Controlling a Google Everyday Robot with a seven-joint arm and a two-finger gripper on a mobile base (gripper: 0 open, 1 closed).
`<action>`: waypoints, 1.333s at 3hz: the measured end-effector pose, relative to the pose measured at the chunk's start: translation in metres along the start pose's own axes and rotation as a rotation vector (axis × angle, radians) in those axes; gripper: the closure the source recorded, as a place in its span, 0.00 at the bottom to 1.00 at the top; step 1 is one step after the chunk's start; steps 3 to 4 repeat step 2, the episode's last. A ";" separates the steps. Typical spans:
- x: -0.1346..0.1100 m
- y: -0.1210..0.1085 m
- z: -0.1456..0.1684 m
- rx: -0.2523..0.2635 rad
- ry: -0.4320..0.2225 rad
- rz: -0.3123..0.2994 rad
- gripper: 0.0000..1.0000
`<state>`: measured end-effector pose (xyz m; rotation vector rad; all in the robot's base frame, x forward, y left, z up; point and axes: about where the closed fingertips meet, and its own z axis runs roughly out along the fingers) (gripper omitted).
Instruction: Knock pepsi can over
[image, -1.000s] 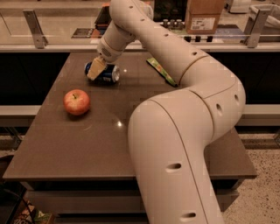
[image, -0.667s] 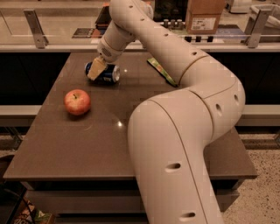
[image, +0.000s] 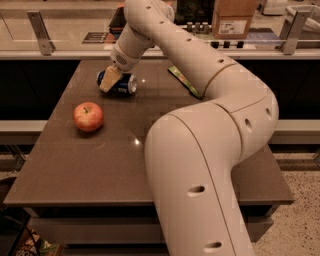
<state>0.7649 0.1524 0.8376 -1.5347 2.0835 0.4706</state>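
Note:
The pepsi can (image: 123, 84), dark blue with a silver end, lies on its side at the far left of the brown table (image: 75, 165). Its silver end faces right. My gripper (image: 109, 80) is at the can's left part, its tan fingers (image: 110, 78) resting over or against the can's side. My arm reaches over the table from the near right to the far left.
A red apple (image: 88, 116) sits on the table in front of the can, to the left. A green snack bag (image: 184, 81) lies flat at the far middle, partly behind my arm. A counter with a cardboard box (image: 233, 19) runs behind the table.

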 end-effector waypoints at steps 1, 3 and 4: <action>0.000 0.001 0.004 -0.005 0.003 0.000 0.00; 0.000 0.001 0.004 -0.005 0.003 0.000 0.00; 0.000 0.001 0.004 -0.005 0.003 0.000 0.00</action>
